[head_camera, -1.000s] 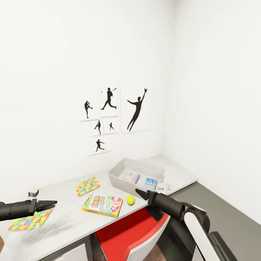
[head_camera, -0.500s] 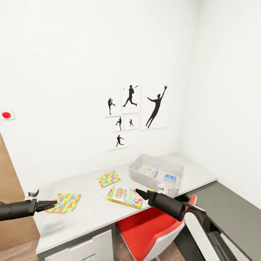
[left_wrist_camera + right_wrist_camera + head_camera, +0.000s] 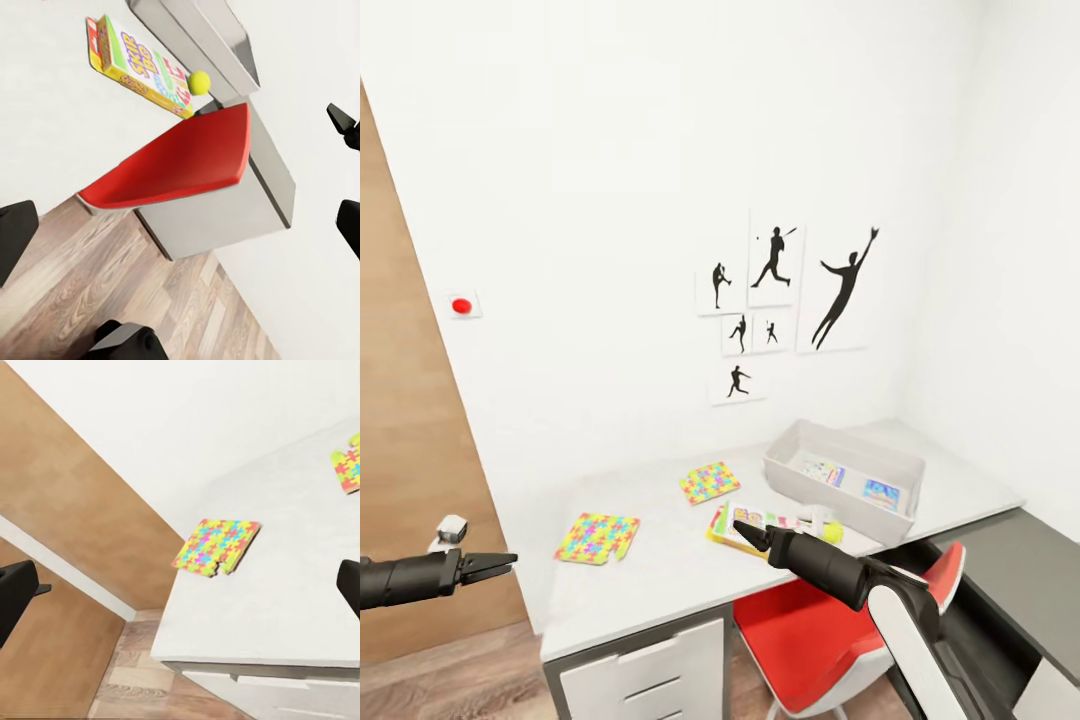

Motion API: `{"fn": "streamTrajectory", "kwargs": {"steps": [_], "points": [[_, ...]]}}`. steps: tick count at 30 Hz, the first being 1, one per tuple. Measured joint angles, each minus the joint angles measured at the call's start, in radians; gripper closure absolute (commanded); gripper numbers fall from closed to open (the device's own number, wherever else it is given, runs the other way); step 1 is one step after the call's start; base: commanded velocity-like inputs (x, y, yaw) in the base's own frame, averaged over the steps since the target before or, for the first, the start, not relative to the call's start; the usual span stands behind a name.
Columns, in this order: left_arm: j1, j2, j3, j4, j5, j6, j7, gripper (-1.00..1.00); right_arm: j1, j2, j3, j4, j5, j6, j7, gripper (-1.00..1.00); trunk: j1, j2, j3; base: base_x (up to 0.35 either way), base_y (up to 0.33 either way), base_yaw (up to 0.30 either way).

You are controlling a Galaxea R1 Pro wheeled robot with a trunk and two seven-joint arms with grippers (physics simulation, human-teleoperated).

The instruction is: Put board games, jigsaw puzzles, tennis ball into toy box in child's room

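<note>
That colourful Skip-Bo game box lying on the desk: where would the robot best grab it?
Probably by its long front edge. The Skip-Bo game box lies flat on the table near the table's front edge, with the tennis ball at one end. Coming from the chair side, the gripper could pinch its thin height; a top-down grasp looks too wide.

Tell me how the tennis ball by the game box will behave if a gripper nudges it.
The tennis ball is round and rests on the smooth table, so a nudge would probably send it rolling. It sits close to the table's front edge, so it may drop off. The Skip-Bo game box beside it might stop it on that side.
</note>
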Motion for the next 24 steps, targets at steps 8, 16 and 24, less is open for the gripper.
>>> {"fn": "streamTrajectory", "kwargs": {"steps": [8,16,24], "points": [[0.0,0.0,0.0,0.0,0.0,0.0,0.0,-1.0,0.0,0.0,0.0,0.0,0.0,0.0,0.0,-1.0,0.0,0.0,-0.01,0.142,0.111,0.194],[0.0,0.0,0.0,0.0,0.0,-0.001,0.0,-1.0,0.0,0.0,0.0,0.0,0.0,0.0,0.0,-1.0,0.0,0.0,-0.019,0.043,0.027,0.229],[0.0,0.0,0.0,0.001,0.001,-0.002,0.0,-1.0,0.0,-0.001,-0.001,0.0,0.0,-0.001,0.003,-1.0,0.0,0.0,-0.024,0.109,0.066,0.154]]}}
